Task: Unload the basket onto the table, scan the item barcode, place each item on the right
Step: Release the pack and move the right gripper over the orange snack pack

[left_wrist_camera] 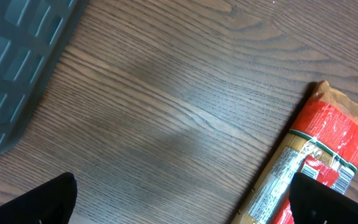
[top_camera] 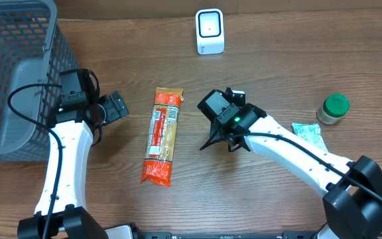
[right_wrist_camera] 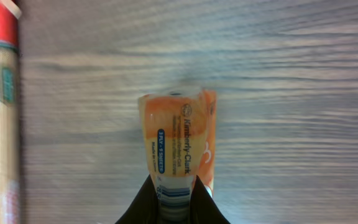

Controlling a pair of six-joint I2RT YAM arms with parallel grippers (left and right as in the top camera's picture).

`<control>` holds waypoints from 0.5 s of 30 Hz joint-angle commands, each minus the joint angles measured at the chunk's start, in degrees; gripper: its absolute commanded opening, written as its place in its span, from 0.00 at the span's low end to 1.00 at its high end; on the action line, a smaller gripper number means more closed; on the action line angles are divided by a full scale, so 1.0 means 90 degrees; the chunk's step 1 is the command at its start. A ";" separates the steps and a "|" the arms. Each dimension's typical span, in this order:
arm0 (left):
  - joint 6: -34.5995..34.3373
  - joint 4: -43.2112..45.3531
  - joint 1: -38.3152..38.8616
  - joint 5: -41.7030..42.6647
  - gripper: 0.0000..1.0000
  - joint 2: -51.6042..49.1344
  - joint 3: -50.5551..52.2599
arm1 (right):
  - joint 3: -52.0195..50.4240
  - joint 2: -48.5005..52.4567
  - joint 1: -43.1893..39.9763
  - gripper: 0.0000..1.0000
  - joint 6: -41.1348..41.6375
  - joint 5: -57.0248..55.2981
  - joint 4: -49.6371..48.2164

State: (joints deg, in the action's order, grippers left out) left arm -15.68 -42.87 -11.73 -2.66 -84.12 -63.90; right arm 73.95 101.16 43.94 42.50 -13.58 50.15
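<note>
Overhead: right claw [top_camera: 227,141] is seen at mid-surface [top_camera: 277,60], just right of the pasta pack [top_camera: 163,136]. White scanner [top_camera: 209,31] is set well apart on the far side. Left claw [top_camera: 115,106] is held beside the grey basket [top_camera: 12,73].
Left wrist: left claw is spread wide with nothing gripped; pasta pack is seen at right.
Right wrist: right claw is clenched on one end of the orange packet [right_wrist_camera: 178,130], seen against the surface.

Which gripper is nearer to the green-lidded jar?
Right. The right gripper, clamping a tissue packet, is mid-table, image-left of the green-lidded jar; the left gripper is much farther, beside the basket.
</note>
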 commanded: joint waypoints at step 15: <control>0.0097 0.0002 0.0010 -0.0056 1.00 0.0107 -0.0036 | -0.1095 -0.0012 0.0007 0.23 -0.0753 -0.1071 -0.0221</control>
State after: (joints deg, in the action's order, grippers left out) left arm -15.68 -42.85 -11.73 -2.66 -84.12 -63.90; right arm 66.17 101.21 43.97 36.36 -21.85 49.76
